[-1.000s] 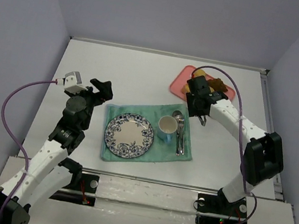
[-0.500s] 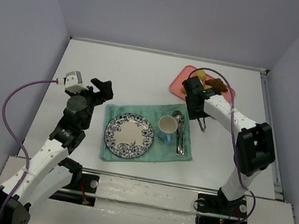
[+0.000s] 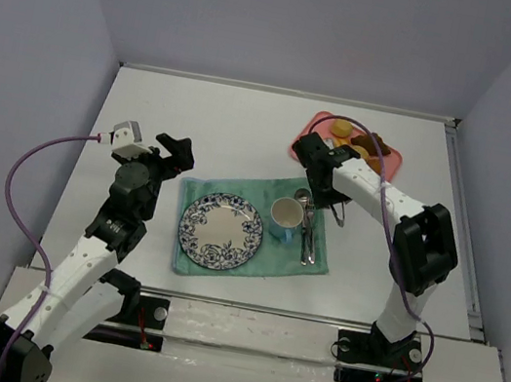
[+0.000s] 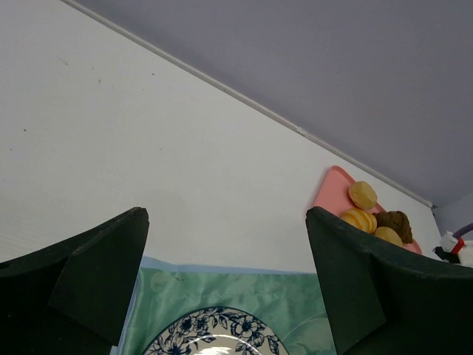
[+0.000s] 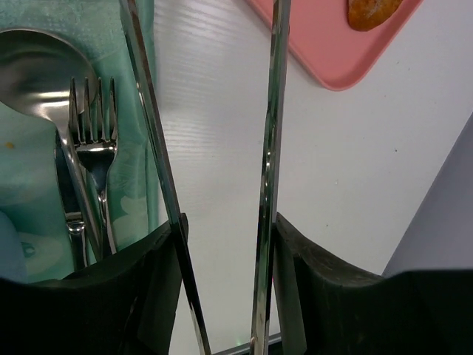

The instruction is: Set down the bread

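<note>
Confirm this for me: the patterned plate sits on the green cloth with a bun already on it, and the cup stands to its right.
One thing is wrong: the patterned plate has nothing on it, as the top external view shows. It does sit on the green cloth, with the cup to its right. The buns lie on the pink tray.

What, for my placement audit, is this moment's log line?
left gripper open | right gripper shut on tongs, near pink tray | plate bare | nothing placed yet
</note>
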